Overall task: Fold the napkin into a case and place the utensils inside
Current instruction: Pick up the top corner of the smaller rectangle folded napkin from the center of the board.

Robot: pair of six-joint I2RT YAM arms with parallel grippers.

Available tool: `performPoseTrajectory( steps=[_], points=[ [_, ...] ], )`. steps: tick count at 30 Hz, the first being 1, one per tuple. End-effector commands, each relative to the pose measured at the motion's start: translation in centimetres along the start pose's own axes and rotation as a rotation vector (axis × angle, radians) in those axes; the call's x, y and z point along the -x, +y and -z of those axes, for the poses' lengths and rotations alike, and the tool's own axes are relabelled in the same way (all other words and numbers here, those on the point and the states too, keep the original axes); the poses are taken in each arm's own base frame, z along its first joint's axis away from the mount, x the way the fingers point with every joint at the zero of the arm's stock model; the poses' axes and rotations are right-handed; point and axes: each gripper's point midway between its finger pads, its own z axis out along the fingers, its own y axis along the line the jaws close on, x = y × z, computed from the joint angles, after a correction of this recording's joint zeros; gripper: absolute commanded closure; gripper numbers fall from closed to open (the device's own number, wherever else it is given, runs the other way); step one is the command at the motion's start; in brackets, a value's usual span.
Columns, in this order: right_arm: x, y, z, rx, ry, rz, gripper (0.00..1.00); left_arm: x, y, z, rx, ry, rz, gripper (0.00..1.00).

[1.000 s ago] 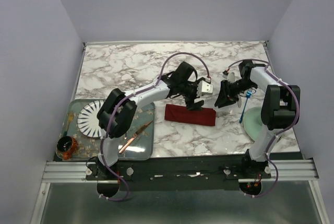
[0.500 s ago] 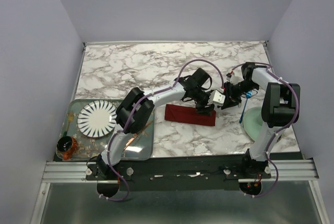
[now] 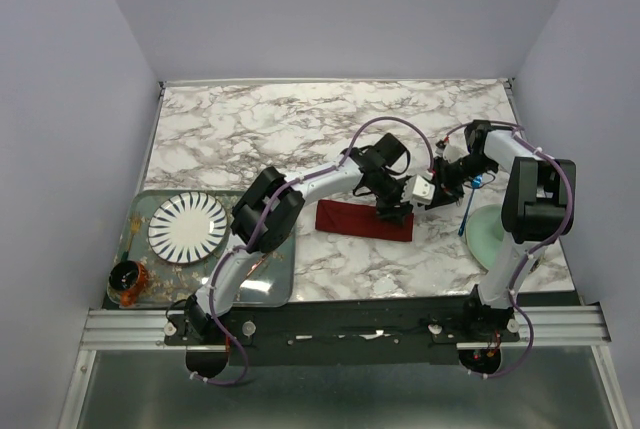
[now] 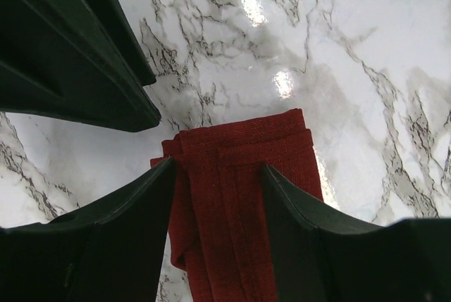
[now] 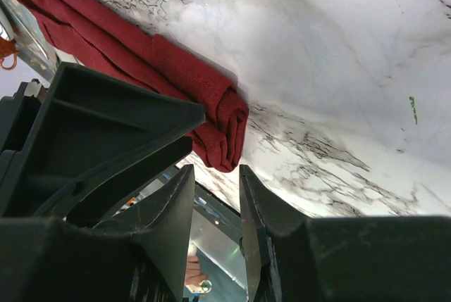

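Maroon case (image 4: 246,147), soft and limp, lies between the part-open fingers of my left gripper (image 4: 218,168); pinch its end. My right gripper (image 5: 216,173) seems barely parted, empty.

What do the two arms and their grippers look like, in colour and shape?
Both the left arm and the right arm have white links between bulky black joint housings, and a thin purple cable loops along each. The left gripper and the right gripper each have two matte black, wedge-shaped fingers. No markings can be read.
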Motion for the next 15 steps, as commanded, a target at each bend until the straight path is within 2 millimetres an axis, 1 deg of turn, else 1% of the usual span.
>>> performPoseTrajectory(
  steps=[1, 3, 7, 15],
  points=[
    [-0.08, 0.06, -0.13, 0.025, 0.01, -0.024, 0.6, -0.5, -0.02, -0.29, -0.001, 0.034, 0.035, 0.38],
    [-0.01, 0.1, -0.18, 0.029, 0.01, -0.024, 0.6, -0.63, -0.11, -0.3, -0.004, 0.04, 0.039, 0.38],
    [0.05, 0.15, -0.16, 0.032, 0.01, -0.021, 0.6, -1.01, -0.42, -0.33, -0.02, 0.048, 0.044, 0.49],
    [-0.06, 0.24, -0.26, 0.045, 0.014, -0.016, 0.6, -1.41, -0.29, -0.65, -0.026, 0.063, 0.076, 0.48]
  ],
)
